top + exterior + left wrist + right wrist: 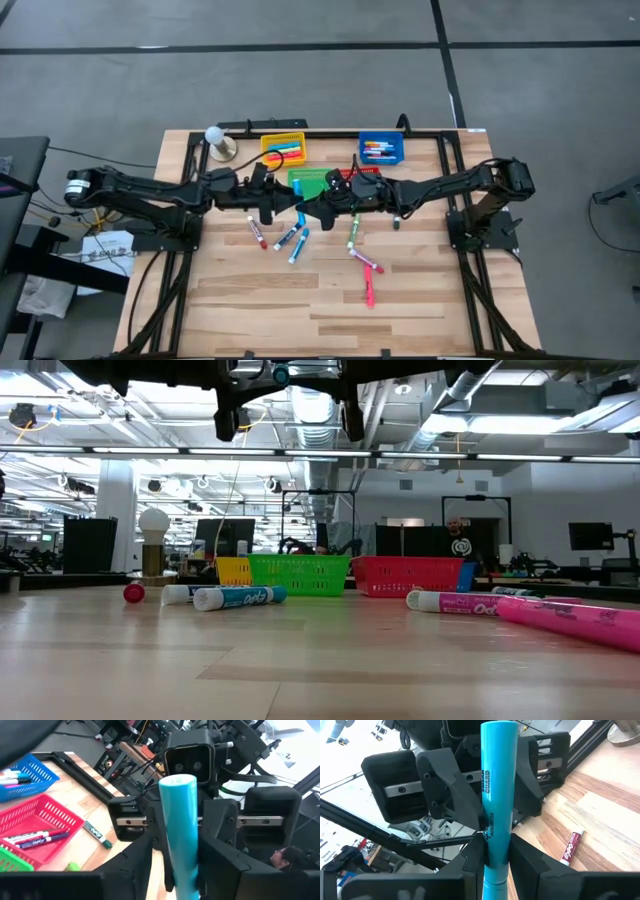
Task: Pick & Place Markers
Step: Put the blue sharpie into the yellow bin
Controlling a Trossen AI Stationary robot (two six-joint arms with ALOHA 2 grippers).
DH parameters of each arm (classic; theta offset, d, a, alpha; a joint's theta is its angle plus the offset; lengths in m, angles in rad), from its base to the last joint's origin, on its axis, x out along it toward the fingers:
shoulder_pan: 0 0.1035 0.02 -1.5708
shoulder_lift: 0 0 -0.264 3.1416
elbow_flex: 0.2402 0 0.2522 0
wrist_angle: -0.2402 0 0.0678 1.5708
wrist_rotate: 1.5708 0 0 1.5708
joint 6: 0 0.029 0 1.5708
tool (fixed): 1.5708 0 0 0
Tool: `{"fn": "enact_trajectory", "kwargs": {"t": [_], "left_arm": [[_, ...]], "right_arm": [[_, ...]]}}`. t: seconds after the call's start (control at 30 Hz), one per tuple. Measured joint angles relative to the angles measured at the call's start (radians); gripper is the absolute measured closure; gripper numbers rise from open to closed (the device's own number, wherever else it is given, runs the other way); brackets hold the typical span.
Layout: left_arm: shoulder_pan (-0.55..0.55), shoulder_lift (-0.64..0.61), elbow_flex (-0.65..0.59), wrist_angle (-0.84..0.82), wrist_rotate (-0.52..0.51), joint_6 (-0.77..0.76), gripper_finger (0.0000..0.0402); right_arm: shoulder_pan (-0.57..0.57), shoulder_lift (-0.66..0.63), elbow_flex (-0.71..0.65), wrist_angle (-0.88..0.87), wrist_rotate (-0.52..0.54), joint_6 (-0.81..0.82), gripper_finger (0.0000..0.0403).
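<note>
Tabletop point(250, 300): four baskets point(382, 148), two hands point(312, 207)

Arms: two, meeting mid-table, one teal marker point(496, 805) between their grippers.

Mesh baskets: four, yellow basket point(283, 150), blue basket point(381, 149), green basket point(309, 181), red basket point(352, 176) (partly under arms).

Loose markers on table point(320, 310): six countable in high view: red-capped marker point(257, 232), two blue markers point(293, 240), green marker point(353, 235), two pink markers point(367, 275); one dark marker point(396, 222) beside right arm.

Markers inside yellow, blue and red baskets: several each, exact count unclear.

White-bulb lamp point(219, 142): one.
</note>
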Motion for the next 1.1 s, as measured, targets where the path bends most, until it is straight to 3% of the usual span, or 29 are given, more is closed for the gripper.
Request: {"fn": "enact_trajectory", "kwargs": {"t": [0.37,0.67,1.1], "left_arm": [[-0.001,0.011,0.0,0.035,0.002,-0.003,0.0329],[0.004,0.011,0.0,0.041,0.006,0.016,0.033],[0.018,0.011,0.0,0.036,-0.008,0.046,0.0331]], "right_arm": [[0.0,0.0,0.0,-0.001,-0.006,-0.011,0.0342],[0.0,0.0,0.0,0.0,-0.032,-0.051,0.0326],[-0.04,-0.001,0.0,-0.12,-0.136,-0.143,0.0243]]}}
